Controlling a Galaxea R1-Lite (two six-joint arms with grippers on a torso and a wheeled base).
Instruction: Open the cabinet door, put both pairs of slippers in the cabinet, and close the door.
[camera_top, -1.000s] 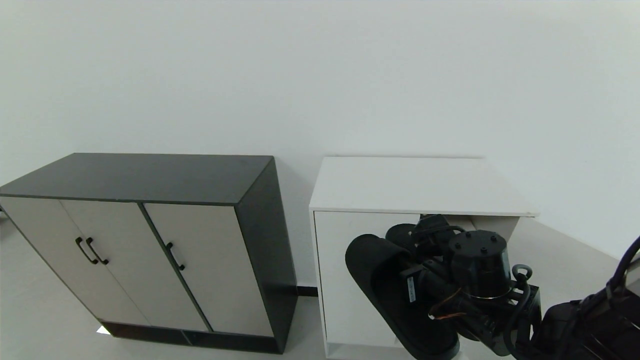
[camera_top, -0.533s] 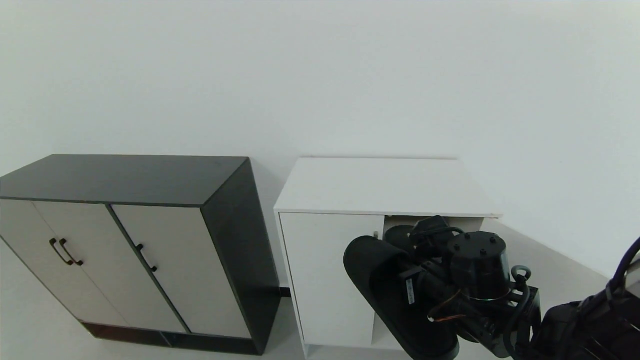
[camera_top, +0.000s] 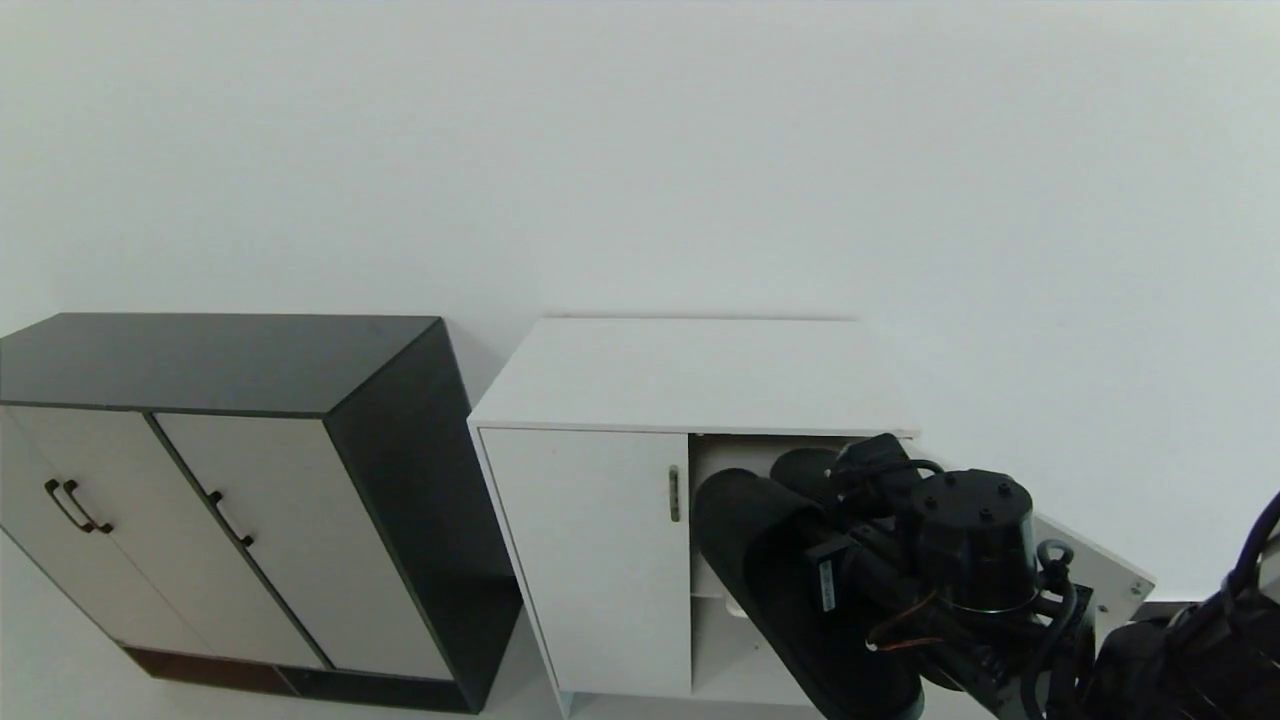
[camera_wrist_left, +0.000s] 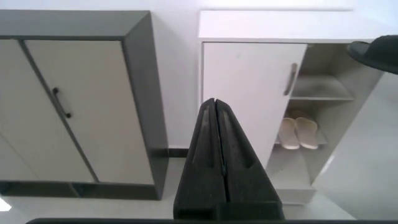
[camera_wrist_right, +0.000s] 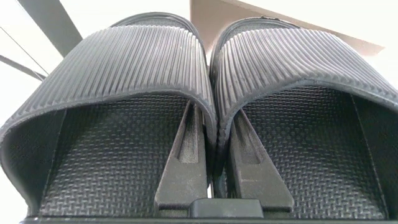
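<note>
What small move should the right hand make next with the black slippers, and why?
Probably ease the black slippers forward into the open right side of the white cabinet. The right hand is shut on the pair in front of that opening, the door stands swung aside, and the white slippers already lie on the lower shelf inside.

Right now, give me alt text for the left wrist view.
The shut left claw points at the white cabinet, whose open side shows pale slippers inside. A dark cabinet stands beside it.

Plain white wall (camera_top: 640, 150), pale floor (camera_top: 40, 650), black cabinet (camera_top: 200, 360) with grey doors (camera_top: 300, 520).
</note>
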